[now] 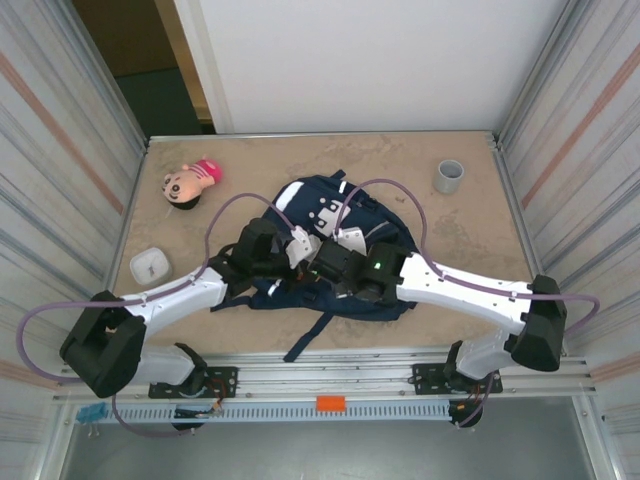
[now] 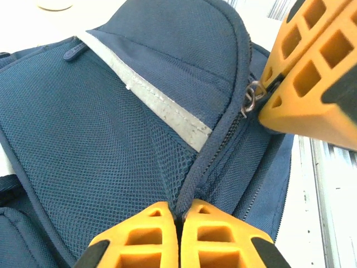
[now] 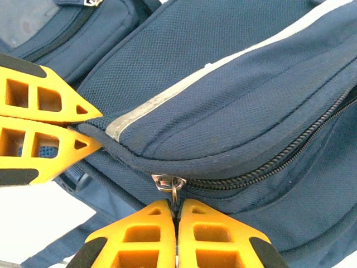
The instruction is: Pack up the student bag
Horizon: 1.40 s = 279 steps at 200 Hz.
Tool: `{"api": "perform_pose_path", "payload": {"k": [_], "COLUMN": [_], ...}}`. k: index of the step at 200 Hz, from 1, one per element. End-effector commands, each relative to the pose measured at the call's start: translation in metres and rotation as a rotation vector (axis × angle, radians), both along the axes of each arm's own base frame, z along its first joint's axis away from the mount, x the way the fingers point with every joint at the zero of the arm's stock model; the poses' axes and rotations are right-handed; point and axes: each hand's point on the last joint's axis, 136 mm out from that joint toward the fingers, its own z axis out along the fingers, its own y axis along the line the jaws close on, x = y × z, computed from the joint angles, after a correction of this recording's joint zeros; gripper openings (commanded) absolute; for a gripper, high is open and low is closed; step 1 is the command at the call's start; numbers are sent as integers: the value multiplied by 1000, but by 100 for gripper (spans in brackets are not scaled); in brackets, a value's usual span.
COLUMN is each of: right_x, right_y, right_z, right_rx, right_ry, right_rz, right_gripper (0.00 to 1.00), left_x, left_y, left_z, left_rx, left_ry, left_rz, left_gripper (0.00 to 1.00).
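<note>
Student bag [image 1: 305, 195] is laid flat mid-table [image 1: 400, 160], directly under both grippers, which are met over its front pocket [image 2: 184, 44].

Left gripper [image 2: 179, 206]: jaws pressed together, clamped on the bag's piped seam edge just below the white stripe [image 2: 162, 106]. Mesh fabric is seen bunched up into the pinch.

Right gripper [image 3: 177, 202]: jaws pressed together, the metal zipper pull [image 3: 170, 183] nipped between the tips. The pull sits at the end of the pocket zipper [image 3: 290, 153]; the run of teeth seen in the right wrist view is closed. The two grippers are set near each other on the same pocket rim, not touching.

Containers: bag interior is hidden, contents cannot be told. Grey cup [image 1: 449, 176] stands upright at far right, well apart from the bag; contents cannot be told. Small white dish [image 1: 150, 265] sits at the left edge, contents unclear. Doll head [image 1: 190, 183] lies loose at far left.
</note>
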Motion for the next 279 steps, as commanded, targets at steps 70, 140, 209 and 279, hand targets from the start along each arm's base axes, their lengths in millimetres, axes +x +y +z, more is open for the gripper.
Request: {"api": "perform_pose_path", "payload": {"k": [70, 140, 209, 279], "right_x": [-10, -7, -8, -14], "right_y": [-62, -56, -43, -30], "right_z": [5, -8, -10, -20], "right_rx": [-26, 87, 208, 217], "right_ry": [220, 254, 236, 212], "right_rz": [-22, 28, 33, 20], "right_gripper": [0, 0, 0, 0], "left_x": [21, 6, 25, 9], "left_y": [25, 19, 45, 112], "left_z": [-19, -6, 12, -43], "left_rx": [198, 135, -27, 2], "left_ry": [-71, -90, 204, 718], "left_rz": [105, 33, 466, 1038], "left_gripper": [0, 1, 63, 67]}}
